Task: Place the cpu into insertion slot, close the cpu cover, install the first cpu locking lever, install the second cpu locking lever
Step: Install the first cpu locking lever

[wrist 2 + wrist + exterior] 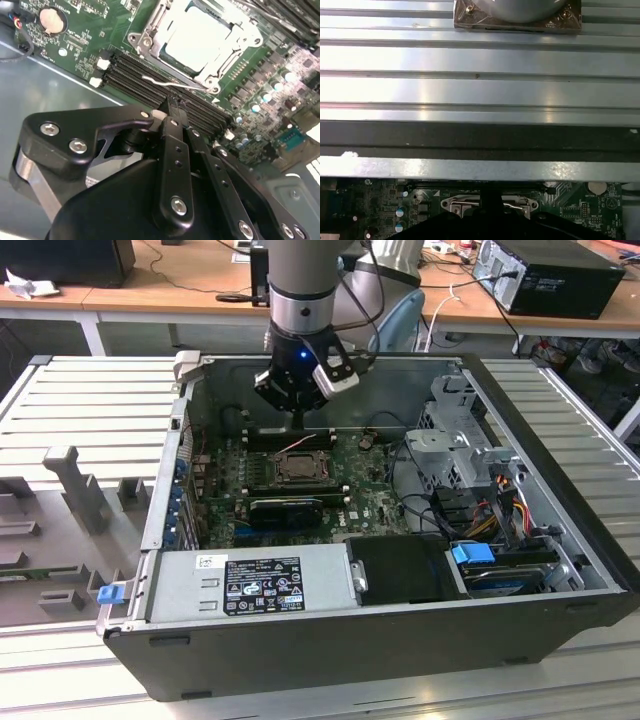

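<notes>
Hovering claw beside a covered socket

Inside the open computer case (560,490), which lies on the ribbed metal desk (90,400), the cpu (197,37) sits in the insertion slot (318,472). The cpu cover (149,37) is down flat around the cpu's pale face. In the exterior view the claw (298,418) hangs at the slot's 12 o'clock, above the black memory slots (135,75).

In the second wrist view the claw (175,106) has its fingers drawn together with nothing visibly between them. Its tips are just beside a thin silvery locking lever (172,83) that runs along the socket's edge. Whether they touch the lever cannot be told.

In the exterior view:
- A long black expansion card (285,510) lies at the slot's 6 o'clock.
- Beyond the card is the grey power supply (250,585). It carries a black-and-white label (262,586) whose print cannot be made out.
- A metal drive cage (455,440) stands at the slot's 3 o'clock, with bundled cables (500,490) near it.
- A blue tab (473,553) is at about 4 o'clock.
- The locking lever shows just under the claw.

A coin battery (52,19) shows on the green board in the second wrist view.
</notes>
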Controlling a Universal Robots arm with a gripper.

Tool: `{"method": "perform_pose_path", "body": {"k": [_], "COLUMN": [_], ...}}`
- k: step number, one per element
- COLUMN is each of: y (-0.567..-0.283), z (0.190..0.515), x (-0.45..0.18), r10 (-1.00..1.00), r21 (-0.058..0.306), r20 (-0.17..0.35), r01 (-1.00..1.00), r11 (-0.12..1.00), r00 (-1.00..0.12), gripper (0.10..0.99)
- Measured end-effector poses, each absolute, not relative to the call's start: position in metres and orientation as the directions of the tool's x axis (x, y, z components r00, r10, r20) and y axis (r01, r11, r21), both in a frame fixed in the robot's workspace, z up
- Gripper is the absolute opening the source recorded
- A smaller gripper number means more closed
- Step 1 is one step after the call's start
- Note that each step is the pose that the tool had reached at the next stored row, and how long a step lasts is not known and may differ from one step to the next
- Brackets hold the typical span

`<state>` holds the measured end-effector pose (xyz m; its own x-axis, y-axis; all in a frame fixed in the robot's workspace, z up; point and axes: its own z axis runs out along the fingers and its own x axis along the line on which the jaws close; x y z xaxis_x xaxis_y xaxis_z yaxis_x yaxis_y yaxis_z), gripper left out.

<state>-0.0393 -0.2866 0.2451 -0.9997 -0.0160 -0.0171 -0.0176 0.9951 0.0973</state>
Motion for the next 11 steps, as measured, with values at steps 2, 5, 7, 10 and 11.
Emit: {"method": "perform_pose_path", "body": {"k": [2,5,7,10,11], "y": [-0.287,-0.287,-0.287,-0.287,-0.287], "z": [0.241,0.235,0.232,0.227,0.226], "x": [-0.038,-0.035,-0.033,-0.030,-0.029], "r10": [-0.021,-0.028,-0.031,-0.040,-0.043], "r21": [0.097,0.097,0.097,0.097,0.097], "r20": [-0.017,-0.017,-0.017,-0.017,-0.017], "r01": [-0.022,-0.029,-0.033,-0.042,-0.045], "r11": [0.995,0.995,0.995,0.994,0.994], "r00": [-1.000,-0.999,-0.999,-0.999,-0.999], "gripper": [0.106,0.106,0.106,0.106,0.106]}}
